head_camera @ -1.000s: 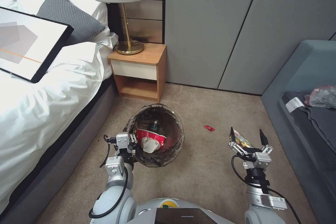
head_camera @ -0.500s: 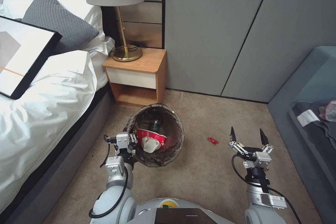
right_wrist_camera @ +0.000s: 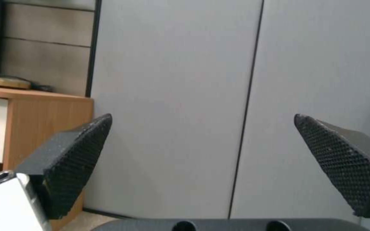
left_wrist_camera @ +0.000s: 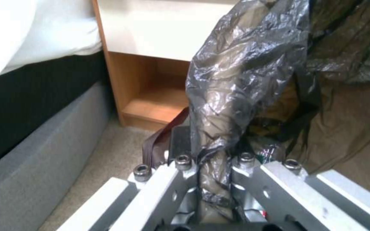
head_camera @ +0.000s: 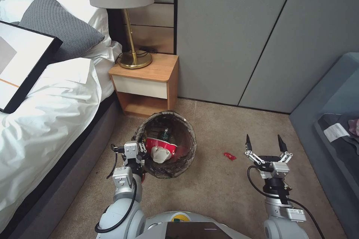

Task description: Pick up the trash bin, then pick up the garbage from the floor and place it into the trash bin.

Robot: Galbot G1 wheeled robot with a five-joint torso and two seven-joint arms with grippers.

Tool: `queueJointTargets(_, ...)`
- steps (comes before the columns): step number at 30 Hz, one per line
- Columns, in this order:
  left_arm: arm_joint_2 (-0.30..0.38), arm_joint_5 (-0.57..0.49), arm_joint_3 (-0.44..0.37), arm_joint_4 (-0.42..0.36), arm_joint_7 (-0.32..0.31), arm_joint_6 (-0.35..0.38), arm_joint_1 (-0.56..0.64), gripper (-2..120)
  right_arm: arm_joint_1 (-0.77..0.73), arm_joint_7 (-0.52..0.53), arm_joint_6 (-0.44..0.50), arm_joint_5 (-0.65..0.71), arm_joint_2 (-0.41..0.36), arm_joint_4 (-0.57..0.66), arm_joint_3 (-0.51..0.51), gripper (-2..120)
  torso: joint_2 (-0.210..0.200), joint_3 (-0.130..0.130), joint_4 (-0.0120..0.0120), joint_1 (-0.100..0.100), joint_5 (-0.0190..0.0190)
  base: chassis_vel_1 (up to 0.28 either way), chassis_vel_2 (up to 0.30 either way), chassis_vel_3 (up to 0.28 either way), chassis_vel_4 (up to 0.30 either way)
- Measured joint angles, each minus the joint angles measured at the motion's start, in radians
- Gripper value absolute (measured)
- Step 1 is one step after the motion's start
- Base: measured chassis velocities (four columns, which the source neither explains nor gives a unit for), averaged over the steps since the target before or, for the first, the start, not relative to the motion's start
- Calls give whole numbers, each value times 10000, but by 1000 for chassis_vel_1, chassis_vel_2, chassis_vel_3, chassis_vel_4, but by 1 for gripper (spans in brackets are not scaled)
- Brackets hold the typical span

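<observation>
Head view: left gripper (head_camera: 140, 148) pinching the bag-lined rim of the trash bin (head_camera: 187, 134), held up off the carpet (head_camera: 209, 190) in front of the nightstand (head_camera: 149, 82).

Inside the bin, a red-and-white wrapper (head_camera: 160, 149) and what looks like a small bottle (head_camera: 165, 133). Right gripper (head_camera: 264, 143) spread wide, holding nothing, near a red scrap (head_camera: 229, 155) lying on the carpet between bin and gripper.
</observation>
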Motion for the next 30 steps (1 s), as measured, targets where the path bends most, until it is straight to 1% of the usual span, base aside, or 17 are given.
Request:
queueJointTargets(3,0,0,0,0,0,0,-1,2,156,112,-34,-29,-145,-145,105,100,0,0,2,0,1,0,0,0,0)
queueJointTargets(5,0,0,1,0,0,0,-2,2,421,246,-153,-209,-503,-498,370,100,0,0,1,0,1,0,0,0,0)
queueJointTargets(7,0,0,0,0,0,0,-2,2,529,272,-231,-235,-636,-630,469,100,0,0,0,0,2,0,0,0,0)
queueJointTargets(9,0,0,0,0,0,0,-2,2,854,254,-566,-220,-1069,-1043,721,100,0,0,1,0,2,0,0,0,0)
queueJointTargets(11,0,0,0,0,0,0,-2,2,930,200,-699,-189,-1182,-1151,782,100,0,0,1,0,3,0,0,0,0)
queueJointTargets(12,0,0,0,0,0,0,-2,2,1129,19,-1120,-72,-1463,-1429,917,100,0,1,1,0,3,0,0,0,0)
queueJointTargets(13,0,0,0,0,0,0,-2,2,1129,19,-1120,-72,-1463,-1429,917,100,0,1,1,0,3,0,0,0,0)
queueJointTargets(15,-1,0,1,0,0,0,-2,2,1428,-373,-1921,94,-1919,-1911,1104,100,0,1,1,0,2,0,0,0,0)
queueJointTargets(16,-1,0,1,0,0,0,-2,2,1428,-373,-1921,94,-1919,-1911,1104,100,0,1,1,0,2,0,0,0,0)
queueJointTargets(18,-1,0,0,0,0,0,-2,2,1681,-798,-2671,139,-2356,-2436,1253,100,0,1,2,0,3,0,0,0,0)
queueJointTargets(19,-1,0,0,0,0,0,-2,2,1681,-798,-2671,139,-2356,-2436,1253,100,0,1,2,0,3,0,0,0,0)
queueJointTargets(22,0,0,0,0,0,0,-2,2,2022,-1568,-3493,21,-3078,-3473,1408,100,0,1,1,0,4,0,0,0,0)
queueJointTargets(24,0,0,0,0,0,0,-2,2,2088,-1717,-3572,-50,-3211,-3704,1432,100,0,1,1,0,2,0,0,0,0)
queueJointTargets(26,0,0,0,0,0,0,-2,2,2337,-2442,-3571,-429,-3582,-4557,1525,100,0,1,0,0,3,0,0,0,0)
queueJointTargets(27,0,0,0,0,0,0,-2,2,2337,-2442,-3571,-429,-3582,-4557,1525,100,0,1,0,0,3,0,0,0,0)
queueJointTargets(28,0,0,0,0,0,0,-2,2,2578,-3105,-3375,-895,-3756,-5207,1651,100,0,1,0,0,3,0,0,0,0)
queueJointTargets(30,0,0,0,0,0,0,-2,2,2840,-3754,-3060,-1341,-3860,-5900,1745,100,0,1,1,0,2,0,0,0,0)
